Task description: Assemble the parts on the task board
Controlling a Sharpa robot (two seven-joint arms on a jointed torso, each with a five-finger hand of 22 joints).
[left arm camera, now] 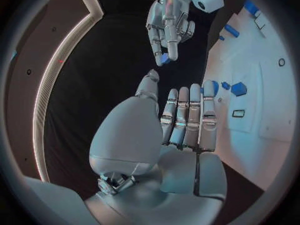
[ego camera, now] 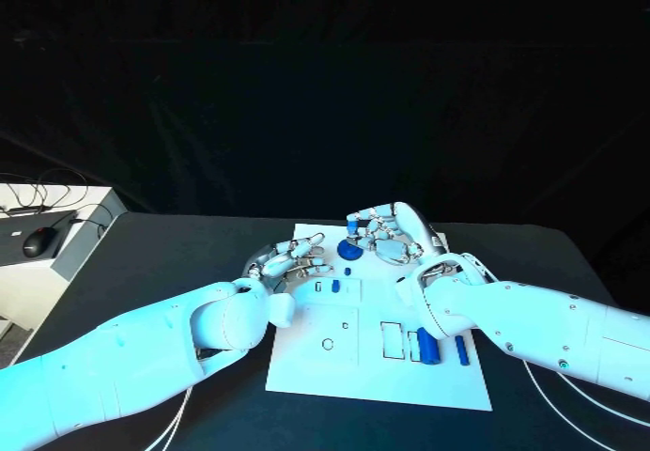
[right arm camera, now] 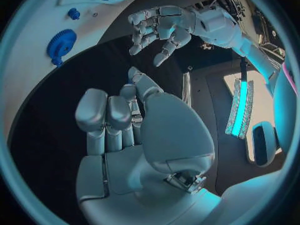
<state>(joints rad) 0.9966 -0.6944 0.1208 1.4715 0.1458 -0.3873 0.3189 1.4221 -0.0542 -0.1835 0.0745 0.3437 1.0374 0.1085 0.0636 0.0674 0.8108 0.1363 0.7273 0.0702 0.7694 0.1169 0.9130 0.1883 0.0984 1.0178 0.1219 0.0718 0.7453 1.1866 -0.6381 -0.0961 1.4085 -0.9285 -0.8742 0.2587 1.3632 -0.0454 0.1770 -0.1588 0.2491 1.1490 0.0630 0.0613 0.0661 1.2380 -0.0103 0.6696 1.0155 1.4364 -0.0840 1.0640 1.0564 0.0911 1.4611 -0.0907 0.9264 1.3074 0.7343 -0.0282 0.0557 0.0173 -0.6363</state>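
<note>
Black and matte, your table [ego camera: 149,254] runs back to a dark curtain, with the white task board [ego camera: 305,371] lying flat at the frame's centre.

Your right hand [ego camera: 393,235] hovers over the board's far edge, just above centre of the head view. Its silver fingers are curled inward, and a small blue piece [ego camera: 352,226] shows at the fingertips; the left wrist view also shows a blue bit [left arm camera: 164,58] between those fingertips, so you appear to be pinching it. In the right wrist view the fingers [right arm camera: 103,117] bend over the smooth metallic palm and hide what they carry.

Your left hand [ego camera: 288,258] sits left of centre at the board's upper left corner, holding nothing. The left wrist view shows its fingers [left arm camera: 187,115] straight and side by side with the thumb set apart; the right wrist view shows that hand [right arm camera: 156,27] spread loosely.

Between the two hands, on the board's far end, lies one round toothed blue gear [ego camera: 351,251], flat, its teeth clear in the right wrist view [right arm camera: 60,42]. Just below it in the head view is one tiny blue peg [ego camera: 347,272], and a small blue block [ego camera: 333,285] stands by a rectangular slot. Towards the lower right of the board you have two long blue bars: a thicker one [ego camera: 428,348] and a slimmer one [ego camera: 462,350], lying parallel and close beside each other.

At the frame's left edge stands a white desk [ego camera: 68,246] with one dark computer mouse [ego camera: 40,242] and some cables.
</note>
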